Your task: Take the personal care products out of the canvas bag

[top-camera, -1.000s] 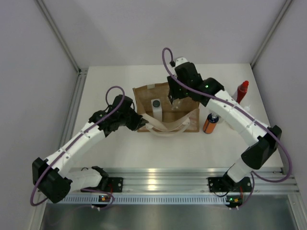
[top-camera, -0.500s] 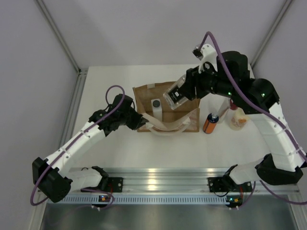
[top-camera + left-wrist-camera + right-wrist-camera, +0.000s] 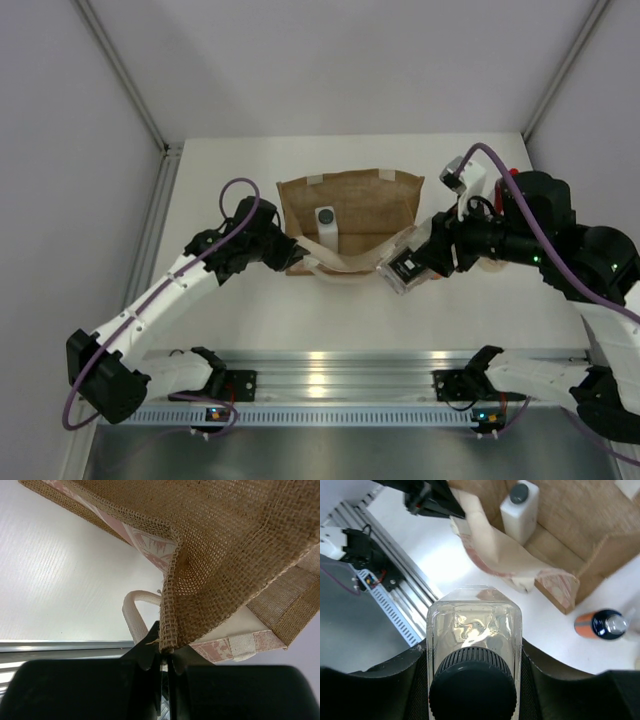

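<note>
The canvas bag lies open in the middle of the table, cream handles toward me. A white squarish bottle with a dark cap is inside it and also shows in the right wrist view. My left gripper is shut on the bag's woven rim corner. My right gripper is shut on the clear bottle, held in the air past the bag's front right corner, cap toward the camera. The orange bottle stands on the table right of the bag. A red bottle tip shows behind my right arm.
A metal rail runs along the table's near edge and shows in the right wrist view. Walls close in the table at the left, back and right. My right arm hides the table right of the bag in the top view.
My right gripper has lifted the clear bottle out of the bag and swung it toward me, to the bag's front right corner. The left arm has not moved.
</note>
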